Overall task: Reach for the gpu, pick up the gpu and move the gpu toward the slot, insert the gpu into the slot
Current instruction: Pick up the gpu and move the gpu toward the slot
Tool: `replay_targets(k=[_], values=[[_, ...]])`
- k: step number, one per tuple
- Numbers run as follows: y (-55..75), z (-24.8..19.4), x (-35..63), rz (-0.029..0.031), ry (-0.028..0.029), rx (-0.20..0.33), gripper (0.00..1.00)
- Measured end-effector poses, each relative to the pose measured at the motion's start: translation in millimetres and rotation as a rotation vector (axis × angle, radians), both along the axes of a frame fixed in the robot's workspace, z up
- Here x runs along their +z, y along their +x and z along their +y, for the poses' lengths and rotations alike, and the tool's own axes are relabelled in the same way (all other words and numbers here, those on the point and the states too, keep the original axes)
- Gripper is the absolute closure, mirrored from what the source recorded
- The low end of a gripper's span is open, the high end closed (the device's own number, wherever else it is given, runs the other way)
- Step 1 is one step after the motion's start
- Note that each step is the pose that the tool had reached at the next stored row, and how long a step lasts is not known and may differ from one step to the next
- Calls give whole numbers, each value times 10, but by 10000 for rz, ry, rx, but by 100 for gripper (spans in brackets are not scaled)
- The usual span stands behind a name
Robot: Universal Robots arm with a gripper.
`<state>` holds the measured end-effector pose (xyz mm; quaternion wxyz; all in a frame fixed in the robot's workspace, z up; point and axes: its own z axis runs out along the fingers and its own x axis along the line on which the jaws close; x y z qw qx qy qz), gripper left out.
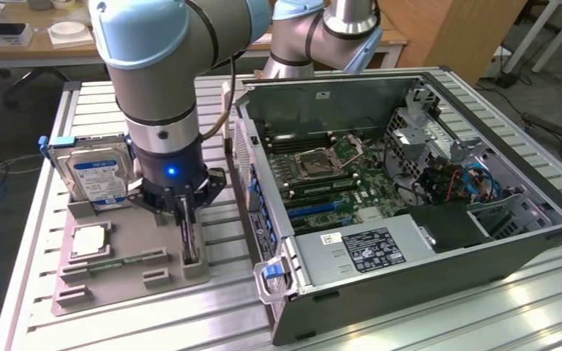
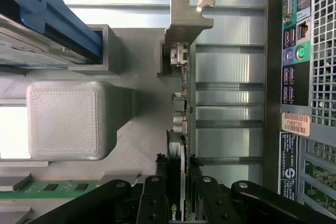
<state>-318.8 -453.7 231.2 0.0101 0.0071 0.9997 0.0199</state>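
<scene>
Wrist view: gripper [image 2: 178,160] clamped on the upper edge of the gpu [image 2: 177,139], which stands on edge in its gray holder [image 2: 142,129] beside the computer case [image 2: 273,77], likely upright so fingers can straddle it.

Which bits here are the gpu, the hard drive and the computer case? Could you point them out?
gpu [image 2: 177,150]: wrist view, on the card's thin upper edge.
hard drive [image 1: 100,180]: exterior view, on its blue label.
computer case [image 1: 437,284]: exterior view, on its dark outer side wall.
</scene>
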Motion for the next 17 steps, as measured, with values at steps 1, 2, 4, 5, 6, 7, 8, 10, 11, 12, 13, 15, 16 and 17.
replay_targets(k=[1,2,4,5,6,7,8,10,11,12,13,15,16,17], values=[[-1,0,14,1,0,-1,74],[-1,1,33,1,0,-2,74],[-1,1,61,1,-1,-2,74],[-1,1,73,1,-1,-2,74],[-1,1,86,0,-1,-2,74],[-1,1,100,1,-1,-2,74],[-2,1,113,0,-1,-3,74],[-1,1,141,0,-1,-2,74],[-1,1,157,1,0,-3,74],[-1,1,171,1,-1,-3,74],[-1,1,186,1,-1,-2,74],[-1,1,217,0,-1,-2,74],[-1,1,233,0,-1,-2,74],[-1,1,250,0,0,-3,74]])
